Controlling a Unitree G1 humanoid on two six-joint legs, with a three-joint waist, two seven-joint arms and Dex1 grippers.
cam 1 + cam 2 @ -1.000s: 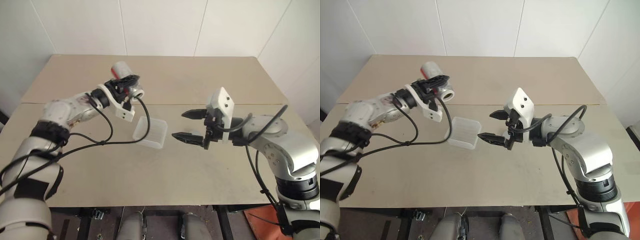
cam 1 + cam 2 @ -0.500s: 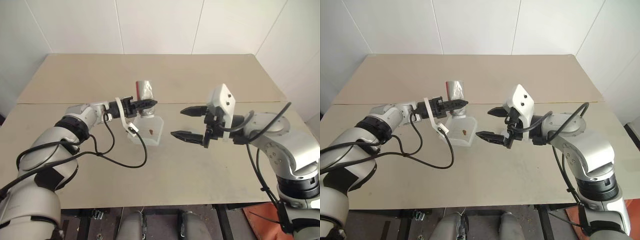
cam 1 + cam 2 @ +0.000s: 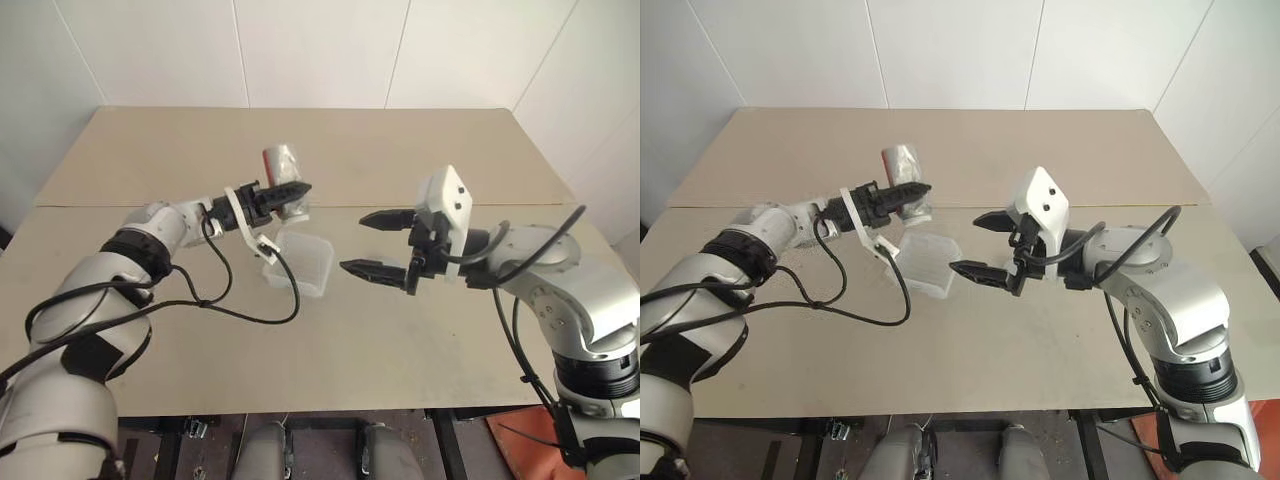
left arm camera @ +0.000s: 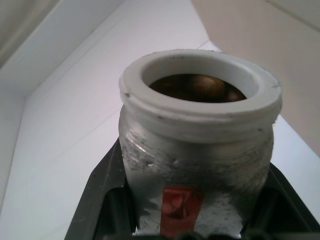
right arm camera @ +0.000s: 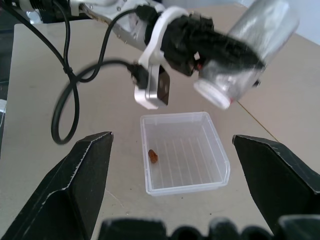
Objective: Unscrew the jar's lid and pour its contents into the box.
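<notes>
Left gripper (image 3: pixel 296 190) of my rig is clamped on the one jar (image 5: pixel 243 52), holding it tipped above the single box (image 5: pixel 184 152) with its open mouth angled down toward it. My right gripper (image 3: pixel 372 243) hangs just beside the box, jaws spread wide, gripping nothing. One small brown piece (image 5: pixel 154 156) lies on the box's ribbed floor; more brown contents (image 4: pixel 200 88) show inside the jar's mouth, too bunched to count. One red label patch (image 4: pixel 176 206) marks the jar, and I can read no writing on it. One tan table (image 3: pixel 400 150) carries the box.
</notes>
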